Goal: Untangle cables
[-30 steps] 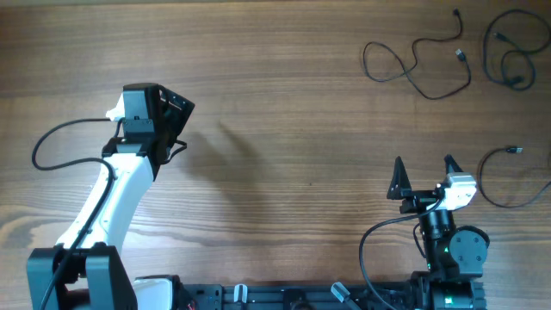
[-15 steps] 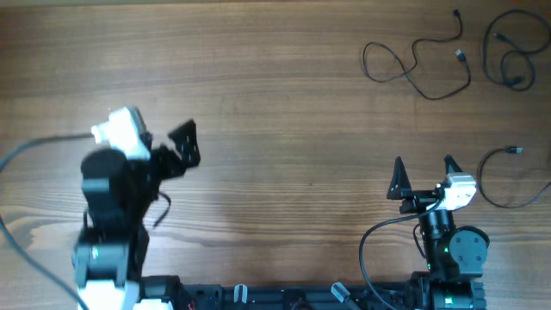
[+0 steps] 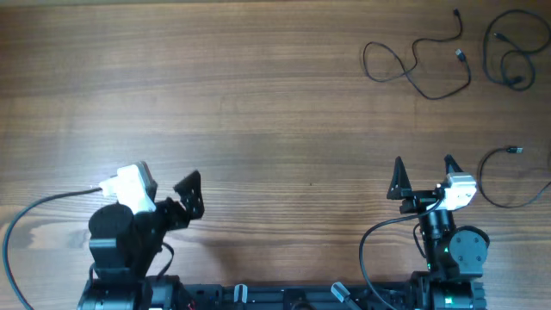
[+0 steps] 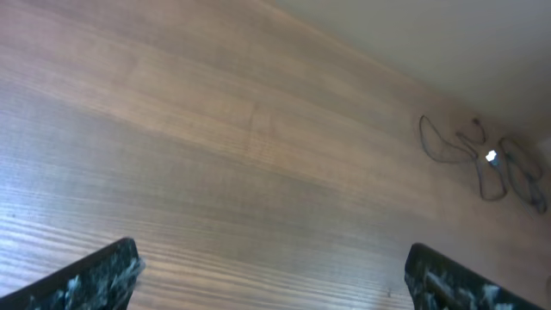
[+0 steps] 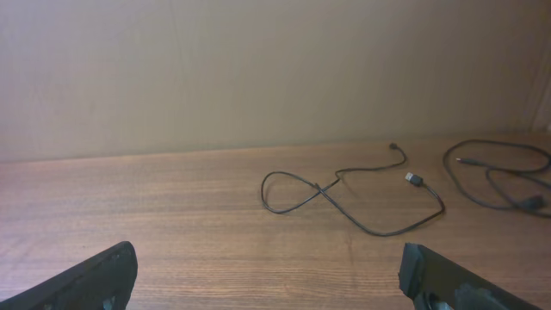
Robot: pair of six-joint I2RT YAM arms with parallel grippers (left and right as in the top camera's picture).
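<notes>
Cables: three thin black cords, all at the far right of the table (image 3: 258, 103); no cord touches another.
Left gripper (image 3: 188, 194): at the near edge, arm folded back on itself; fingers spread wide, holding nothing.
Change: a second ago this arm reached out over the left-middle of the table; it is now drawn in.
Right gripper (image 3: 424, 168): at the near edge, same pose as a second ago; fingers spread, empty.
Near cable (image 3: 479, 176): open arc at the right edge, silvery plug (image 3: 515, 150) at its far end; near the right gripper, not touching.
Middle cable (image 3: 406, 71): farther back, crosses itself once in a loop; unmoved.
Far cable (image 3: 515, 80): far right corner, loosely looped on itself; unmoved.
Reading: both arms drawn back and the cords apart suggest the separating is done or nearly so; only self-loops remain.
</notes>
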